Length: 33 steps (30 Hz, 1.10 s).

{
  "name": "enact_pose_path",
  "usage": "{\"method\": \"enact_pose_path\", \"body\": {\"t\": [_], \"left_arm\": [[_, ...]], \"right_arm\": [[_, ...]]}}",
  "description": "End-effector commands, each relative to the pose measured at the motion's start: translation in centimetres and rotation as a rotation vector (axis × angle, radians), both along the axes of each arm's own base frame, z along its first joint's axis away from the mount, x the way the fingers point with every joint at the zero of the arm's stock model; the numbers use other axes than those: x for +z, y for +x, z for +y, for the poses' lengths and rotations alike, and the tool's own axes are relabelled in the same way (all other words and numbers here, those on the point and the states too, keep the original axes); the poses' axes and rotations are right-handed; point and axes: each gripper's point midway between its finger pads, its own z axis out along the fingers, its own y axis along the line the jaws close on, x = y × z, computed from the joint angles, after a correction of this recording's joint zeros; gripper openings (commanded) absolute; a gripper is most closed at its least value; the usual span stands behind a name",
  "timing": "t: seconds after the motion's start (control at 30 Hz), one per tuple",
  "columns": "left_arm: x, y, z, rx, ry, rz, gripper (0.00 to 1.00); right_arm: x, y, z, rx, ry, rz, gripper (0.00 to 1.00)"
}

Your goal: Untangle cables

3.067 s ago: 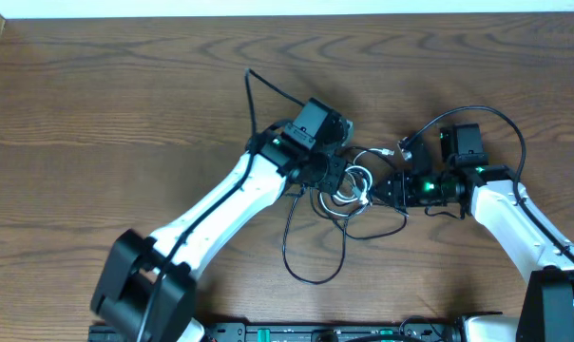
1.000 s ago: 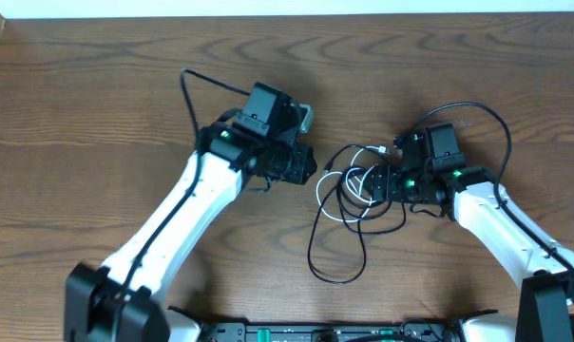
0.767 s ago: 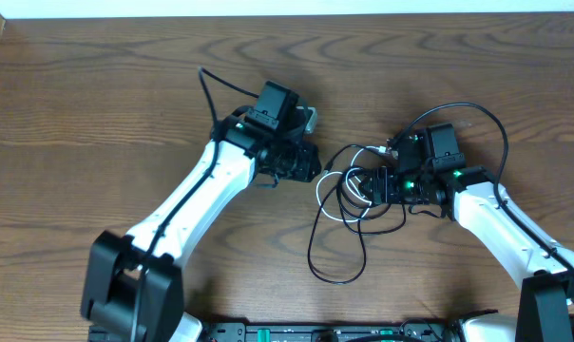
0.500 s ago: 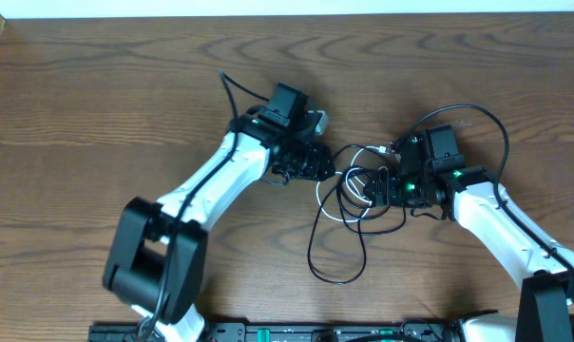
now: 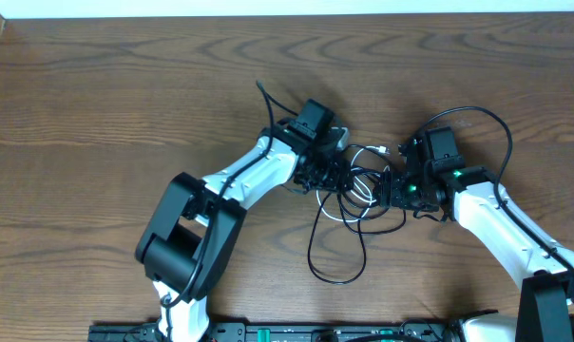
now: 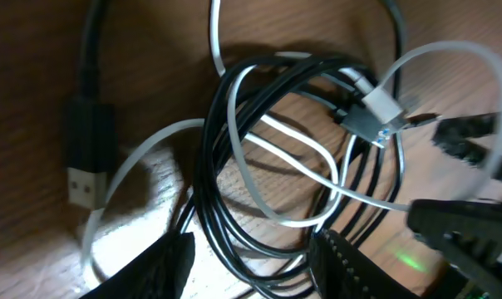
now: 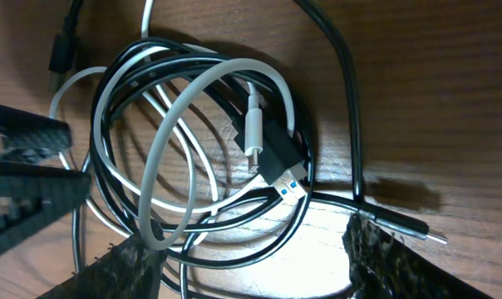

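The cables [image 5: 358,185] lie in a tangled coil of black and white cords on the wooden table, between my two grippers. My left gripper [image 5: 332,173] is open at the coil's left side. In the left wrist view its jaws [image 6: 255,270] straddle several black strands, with a black USB plug [image 6: 85,158] lying to the left. My right gripper [image 5: 390,186] is open at the coil's right side. In the right wrist view it [image 7: 259,274] straddles black strands below a white cord loop [image 7: 184,149], a white connector [image 7: 253,133] and a black plug [image 7: 280,162].
One long black loop [image 5: 336,256] trails from the coil toward the table's front. A thin plug tip [image 7: 417,232] lies by my right finger. The arms' own thick black wires [image 5: 268,95] [image 5: 504,123] arch above the left wrist and the right wrist.
My left arm has drawn back from the coil and returned to its left side, with the gripper now lower. My right gripper has stayed at the coil's right side. The coil has barely shifted.
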Motion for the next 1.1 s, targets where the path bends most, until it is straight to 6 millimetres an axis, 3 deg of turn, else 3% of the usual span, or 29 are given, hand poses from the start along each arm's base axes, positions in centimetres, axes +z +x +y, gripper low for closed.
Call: {"method": "enact_pose_path", "body": {"t": [0.0,0.37,0.53,0.83,1.07], "left_arm": [[-0.9,-0.5,-0.3,-0.006,0.004,0.03,0.49],[-1.6,-2.5,-1.9,-0.062,0.021,0.043,0.45],[-2.6,-2.9,-1.6,-0.046,0.102,0.014,0.44],[-3.9,-1.6,-0.1,0.1,0.251,-0.044,0.44],[-3.5,-0.6,-0.9,0.12,0.213,-0.078,0.4]], "right_arm": [[0.0,0.1,-0.3,-0.024,-0.009,0.003,0.65],[0.0,0.1,-0.3,-0.024,-0.009,0.002,0.65],[0.0,0.1,-0.3,-0.024,-0.009,0.002,0.65],[0.0,0.0,-0.3,-0.023,-0.007,0.009,0.65],[-0.1,-0.3,-0.4,-0.022,-0.01,0.02,0.65]]}}
